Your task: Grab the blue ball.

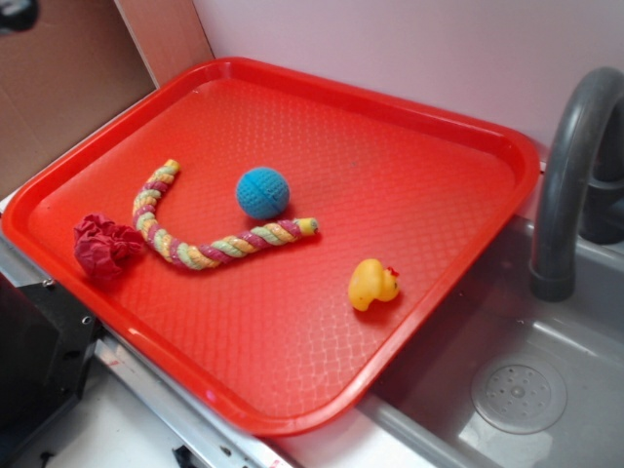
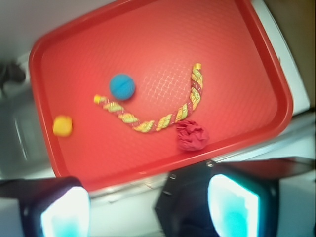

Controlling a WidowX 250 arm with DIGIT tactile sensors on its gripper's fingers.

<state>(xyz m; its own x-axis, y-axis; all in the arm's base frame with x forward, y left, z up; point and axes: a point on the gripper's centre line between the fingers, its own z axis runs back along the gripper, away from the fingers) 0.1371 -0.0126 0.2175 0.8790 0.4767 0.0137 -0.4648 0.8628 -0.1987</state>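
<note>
While my gripper (image 2: pixel 148 210) hangs with fingers (image 2: pixel 233 207) spread wide beyond the tray's (image 1: pixel 468 127) near edge, the ball (image 1: pixel 262 192) sits mid-tray.

Pale pink-white wall (image 1: pixel 409 49) behind, plain, evenly lit. Brown cardboard-like panel (image 1: pixel 58 78) upper left, leaning vs. wall. Grey sink basin (image 1: pixel 546 322) at right w/ round drain (image 1: pixel 519 397) — dark grey curved faucet (image 1: pixel 565 185) rising above it. White desk (image 1: pixel 88 429) strip along front edge, lower left. Light soft, diffuse — no hard shadows.
</note>
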